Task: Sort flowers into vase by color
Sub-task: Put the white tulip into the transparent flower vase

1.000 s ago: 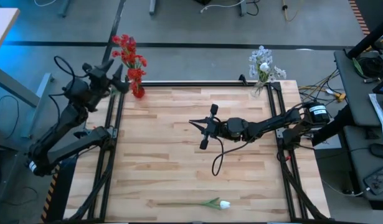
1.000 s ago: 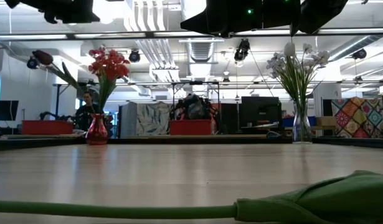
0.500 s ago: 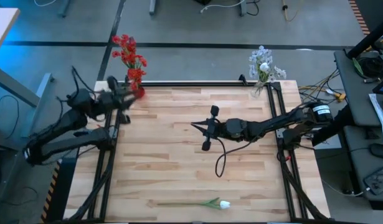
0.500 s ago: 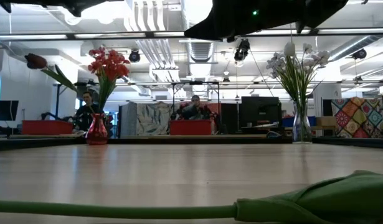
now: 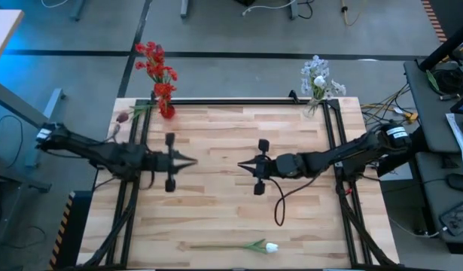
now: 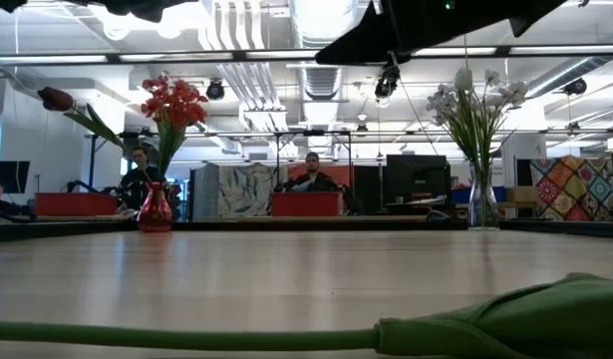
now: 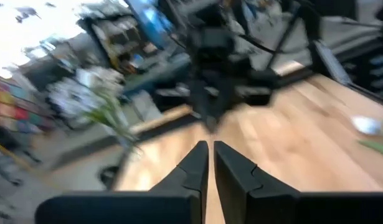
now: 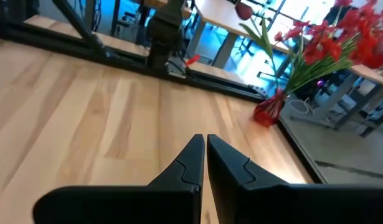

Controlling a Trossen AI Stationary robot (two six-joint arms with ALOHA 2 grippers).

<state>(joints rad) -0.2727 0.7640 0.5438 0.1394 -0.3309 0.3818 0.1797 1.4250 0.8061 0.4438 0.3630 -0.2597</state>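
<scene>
Both our grippers hang over the middle of the wooden table (image 5: 216, 218), tip to tip with a clear gap between them. The left gripper (image 5: 192, 160) has its fingers pressed together on nothing, and the right gripper (image 5: 242, 165) is also pinched closed and empty; both wrist views show the two dark fingers meeting. We judge that the left arm is still moving, though neither arm has a flower to carry. In the upper left of the high view stands the red vase (image 5: 167, 111) with the red flowers (image 5: 157, 66), and a dark maroon tulip (image 5: 123, 117) leans out from it to the side, so the warm colours are together. In the upper right the clear vase (image 6: 479, 204) holds the pale blue-white flowers (image 5: 319, 77). One white tulip (image 5: 271, 247) lies flat near the bottom edge of the table, well apart from both grippers. We think it belongs in the pale vase, so the sorting seems almost complete.
</scene>
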